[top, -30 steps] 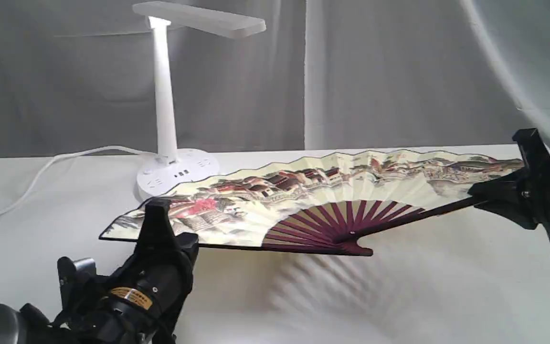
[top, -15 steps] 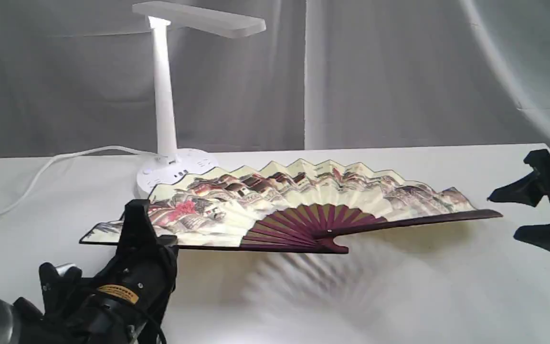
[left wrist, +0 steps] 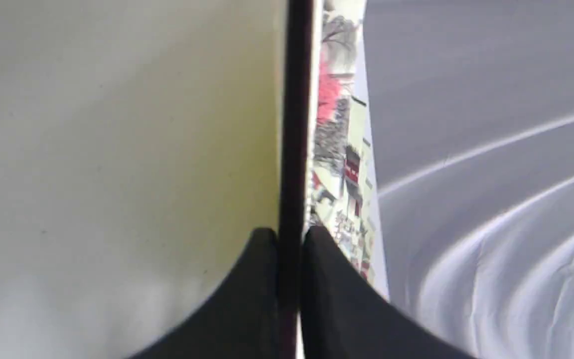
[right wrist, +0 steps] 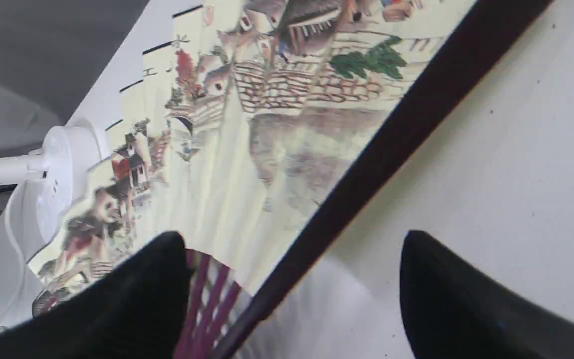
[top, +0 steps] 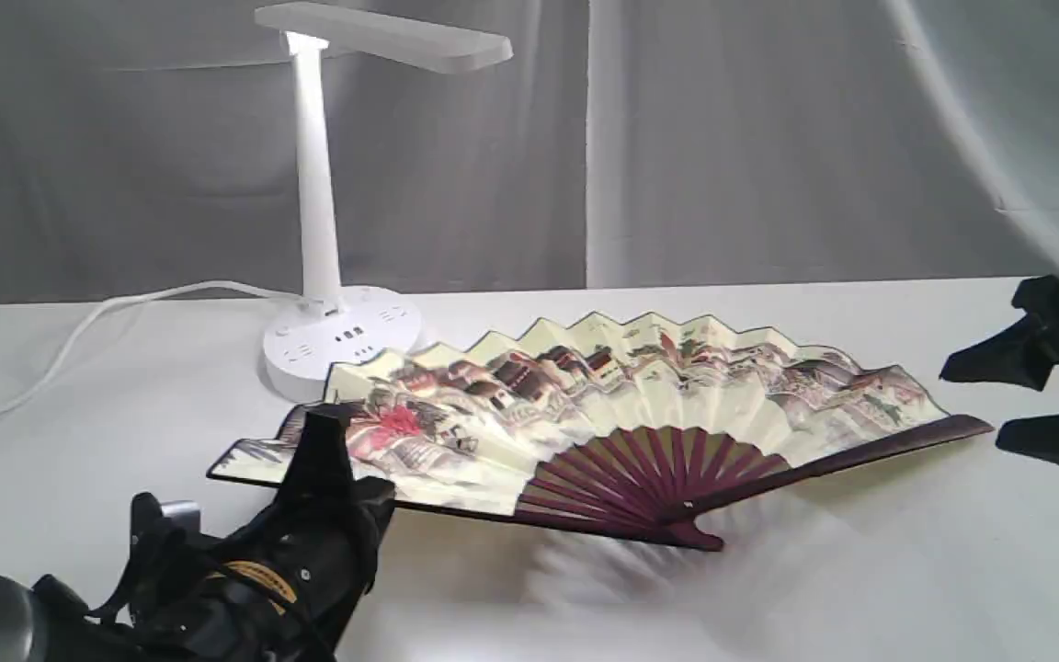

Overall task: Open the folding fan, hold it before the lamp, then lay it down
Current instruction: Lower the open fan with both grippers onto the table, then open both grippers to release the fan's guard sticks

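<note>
Folding fan (top: 640,395), spread, hangs low before the lamp (top: 313,184), long axis left to right; my left gripper (left wrist: 289,237) clamps its left guard, my right gripper (top: 975,409) gapes beside the other.

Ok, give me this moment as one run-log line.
pleated cream paper folding fan with maroon ribs: spread open | left gripper: shut on fan | right gripper: open, not touching | white plastic desk lamp: upright behind fan

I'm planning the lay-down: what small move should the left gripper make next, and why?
Probably ease down to the table: the left gripper alone holds the spread folding fan, shadow beneath it; the right gripper is open and apart.
</note>
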{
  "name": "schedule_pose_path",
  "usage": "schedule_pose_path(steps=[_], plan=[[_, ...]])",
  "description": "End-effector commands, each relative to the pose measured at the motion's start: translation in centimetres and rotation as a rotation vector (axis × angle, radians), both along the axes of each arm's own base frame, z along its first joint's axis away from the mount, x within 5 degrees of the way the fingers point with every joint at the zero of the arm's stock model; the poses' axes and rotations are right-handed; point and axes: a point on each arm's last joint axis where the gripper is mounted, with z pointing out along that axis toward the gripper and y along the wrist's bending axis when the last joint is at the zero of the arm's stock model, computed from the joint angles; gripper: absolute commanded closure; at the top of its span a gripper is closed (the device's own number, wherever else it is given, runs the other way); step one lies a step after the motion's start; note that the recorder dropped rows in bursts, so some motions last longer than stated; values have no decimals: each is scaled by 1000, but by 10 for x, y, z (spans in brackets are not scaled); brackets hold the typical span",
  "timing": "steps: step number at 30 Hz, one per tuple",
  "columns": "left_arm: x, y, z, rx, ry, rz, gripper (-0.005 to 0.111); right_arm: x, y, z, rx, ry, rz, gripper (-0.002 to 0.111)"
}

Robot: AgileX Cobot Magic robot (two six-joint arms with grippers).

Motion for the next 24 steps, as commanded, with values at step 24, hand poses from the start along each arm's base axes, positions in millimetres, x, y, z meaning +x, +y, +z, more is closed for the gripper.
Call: schedule_pose_path(steps=[24], plan=[[16, -40, -32, 73, 91, -284, 61, -16, 5, 42, -87, -87, 108, 48]])
